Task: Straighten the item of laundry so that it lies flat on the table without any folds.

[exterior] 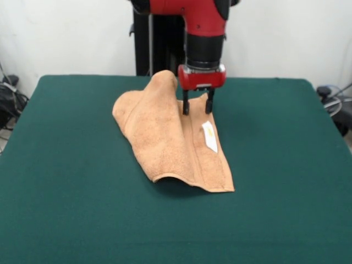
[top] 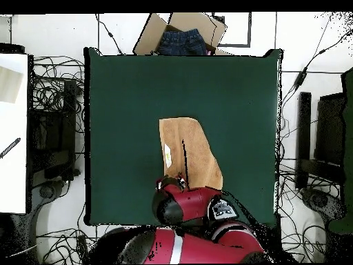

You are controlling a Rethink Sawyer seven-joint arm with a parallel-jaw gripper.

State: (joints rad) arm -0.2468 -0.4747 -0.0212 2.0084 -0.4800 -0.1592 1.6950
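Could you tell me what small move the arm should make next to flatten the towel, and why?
Probably close on the fabric and draw it outward. The end effector stands open, fingertips down at the towel near its raised hump, beside the white tag. The towel is folded over along its length and its near edge lifts off the table.

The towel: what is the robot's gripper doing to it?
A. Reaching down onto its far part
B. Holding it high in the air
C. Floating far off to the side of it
A: in the front view the gripper reaches down onto the peach towel, fingers apart, near its raised fold.
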